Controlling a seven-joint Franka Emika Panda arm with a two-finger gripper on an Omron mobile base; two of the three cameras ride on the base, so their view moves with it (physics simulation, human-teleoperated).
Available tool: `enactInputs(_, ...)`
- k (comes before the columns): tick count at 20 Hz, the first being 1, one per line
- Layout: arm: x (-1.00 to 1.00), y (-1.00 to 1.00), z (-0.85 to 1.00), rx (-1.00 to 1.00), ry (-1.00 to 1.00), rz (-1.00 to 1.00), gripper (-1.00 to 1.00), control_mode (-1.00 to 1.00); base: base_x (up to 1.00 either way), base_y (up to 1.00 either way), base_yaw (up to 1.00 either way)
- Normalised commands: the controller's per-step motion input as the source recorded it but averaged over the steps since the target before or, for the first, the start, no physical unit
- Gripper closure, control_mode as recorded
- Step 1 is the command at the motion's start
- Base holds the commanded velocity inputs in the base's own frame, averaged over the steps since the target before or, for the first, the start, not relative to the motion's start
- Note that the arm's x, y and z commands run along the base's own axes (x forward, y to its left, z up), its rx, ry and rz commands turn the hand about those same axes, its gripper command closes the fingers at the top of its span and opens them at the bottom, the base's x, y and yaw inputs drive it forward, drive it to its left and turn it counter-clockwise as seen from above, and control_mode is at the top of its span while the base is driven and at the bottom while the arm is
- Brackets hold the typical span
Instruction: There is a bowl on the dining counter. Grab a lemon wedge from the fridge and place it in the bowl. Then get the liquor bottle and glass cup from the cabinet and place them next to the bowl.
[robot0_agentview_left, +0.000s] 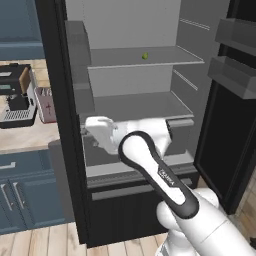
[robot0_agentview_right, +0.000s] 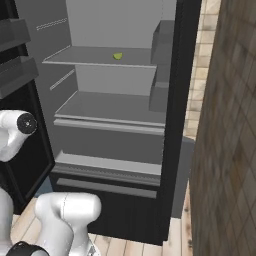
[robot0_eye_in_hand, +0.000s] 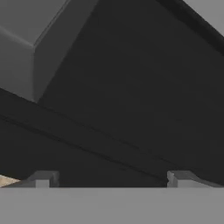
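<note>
Lemon wedge (robot0_agentview_left: 145, 56): small, yellow-green, on fridge shelf (robot0_agentview_left: 165, 59).

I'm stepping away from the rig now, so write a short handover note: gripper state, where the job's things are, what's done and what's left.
Gripper: open, holding nothing, by the dark inner side of the fridge's open left door.
Fridge: door open. Lemon wedge lies on the upper shelf, untouched.
Bowl, liquor bottle and glass cup: not located from here.
Done: fridge opened.
Left: pick the lemon wedge and put it in the bowl on the dining counter, then fetch bottle and cup from the cabinet and set them beside the bowl.
</note>
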Motion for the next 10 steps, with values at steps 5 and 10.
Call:
enactInputs(5, -0.45, -0.54, 0.05, -0.25, -0.03, -0.09, -1.0, -1.0, 0.0, 0.0, 0.0)
enactInputs(10, -0.32, -0.65, 0.09, -0.24, 0.0, -0.1, -1.0, -1.0, 0.0, 0.0, 0.0)
